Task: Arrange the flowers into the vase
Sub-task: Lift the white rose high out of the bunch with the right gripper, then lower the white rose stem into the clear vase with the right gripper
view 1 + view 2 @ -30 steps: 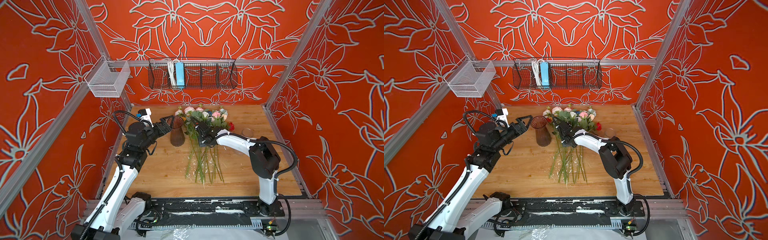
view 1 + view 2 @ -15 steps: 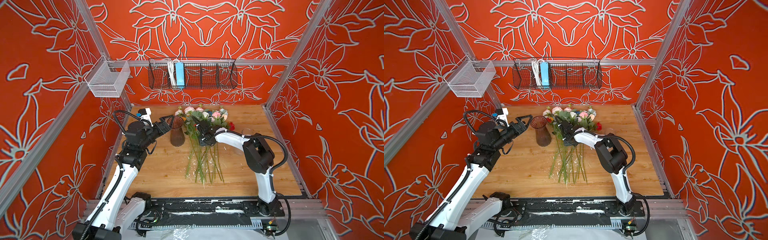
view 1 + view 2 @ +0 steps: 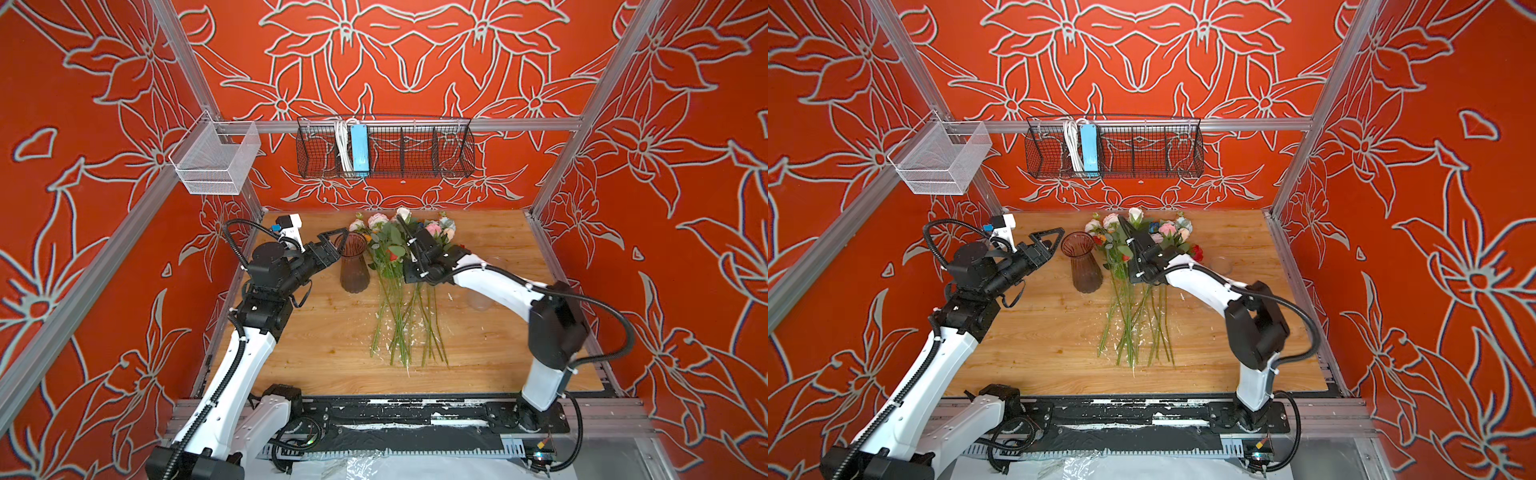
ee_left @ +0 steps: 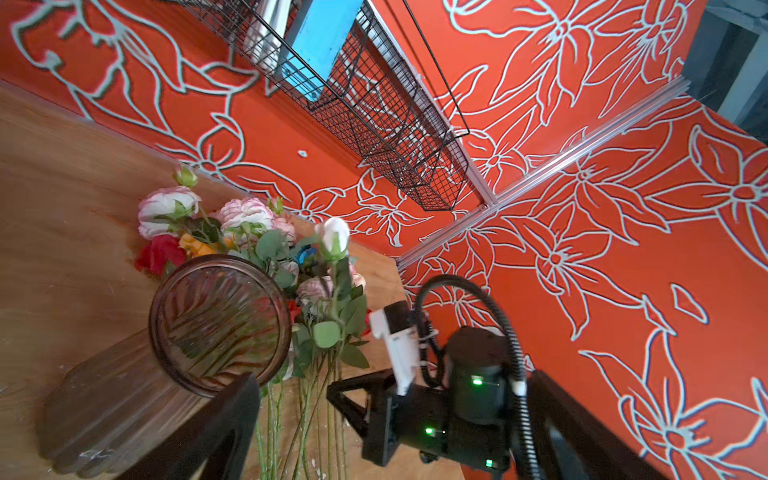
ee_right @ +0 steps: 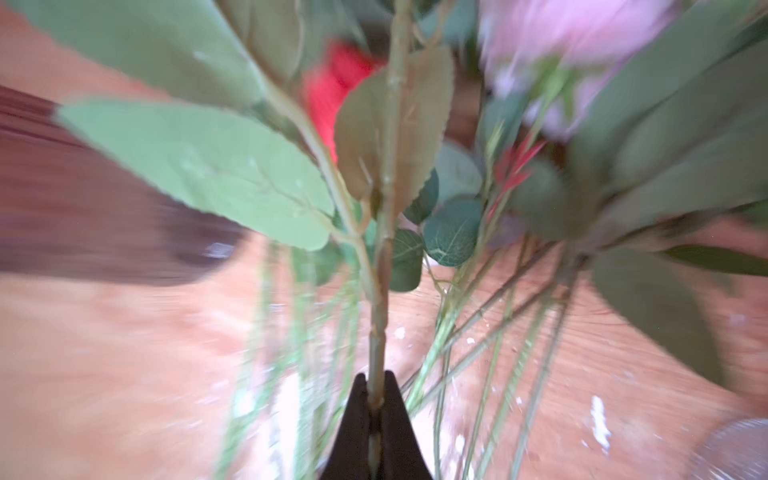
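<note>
Since a second ago the right gripper (image 5: pixel 376 397) has pinched shut on a single green stem (image 5: pixel 381 266), while the left arm has barely shifted. That stem runs straight out from the jaws to a white rosebud (image 4: pixel 332 235), which stands above the other blooms in the left wrist view. The vase (image 3: pixel 354 270) stands upright just to the left of this gripper, so I judge the stem's lower end must swing over its mouth. The rest of the flowers (image 3: pixel 400 320) lie on the table (image 3: pixel 324 340) just right of the vase, blooms at the far end. The left gripper (image 3: pixel 338 245) is nearer the vase, fingers spread wide and holding nothing. One finger sits at the rim; I cannot tell whether it is touching.
</note>
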You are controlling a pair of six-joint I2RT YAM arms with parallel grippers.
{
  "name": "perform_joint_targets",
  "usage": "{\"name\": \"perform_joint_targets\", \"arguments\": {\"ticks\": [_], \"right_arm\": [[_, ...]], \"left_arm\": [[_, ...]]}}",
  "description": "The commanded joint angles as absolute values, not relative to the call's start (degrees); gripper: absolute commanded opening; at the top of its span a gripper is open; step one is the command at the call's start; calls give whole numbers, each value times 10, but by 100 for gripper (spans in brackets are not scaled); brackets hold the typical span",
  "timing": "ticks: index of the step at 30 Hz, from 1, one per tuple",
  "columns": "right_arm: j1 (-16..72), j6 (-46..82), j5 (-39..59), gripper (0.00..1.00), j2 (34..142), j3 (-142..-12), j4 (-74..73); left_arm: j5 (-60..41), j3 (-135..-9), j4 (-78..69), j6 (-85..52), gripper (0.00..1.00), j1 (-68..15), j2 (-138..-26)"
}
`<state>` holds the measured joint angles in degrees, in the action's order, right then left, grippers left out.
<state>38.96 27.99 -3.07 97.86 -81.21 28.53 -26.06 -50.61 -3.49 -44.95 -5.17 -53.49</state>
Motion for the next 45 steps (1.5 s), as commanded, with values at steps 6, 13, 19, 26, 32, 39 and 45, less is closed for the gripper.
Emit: {"name": "perform_joint_targets", "arguments": {"ticks": [6,13,19,26,32,39,45], "right_arm": [[389,289,24,0,819,-728,203],[395,184,-51,0,637,-635,105],[394,17,-219,0,556,-641,-6],[360,-124,-323,0,575,-671,-130],[296,-125,-309,0,606,-718,-140],[229,-68,-271,0,646,-742,-108],[204,-27,-268,0,635,-668,-121]], "left_arm": [[-318,-497,-102,-470,100,-47,-536],[-428,-497,-191,-496,100,-76,-556],[-447,-499,-194,-469,100,-181,-590],[-449,-505,-174,-447,100,-248,-621],[-440,-506,-163,-437,99,-250,-616],[-432,-507,-156,-426,99,-250,-611],[-432,-507,-154,-427,98,-250,-608]]}}
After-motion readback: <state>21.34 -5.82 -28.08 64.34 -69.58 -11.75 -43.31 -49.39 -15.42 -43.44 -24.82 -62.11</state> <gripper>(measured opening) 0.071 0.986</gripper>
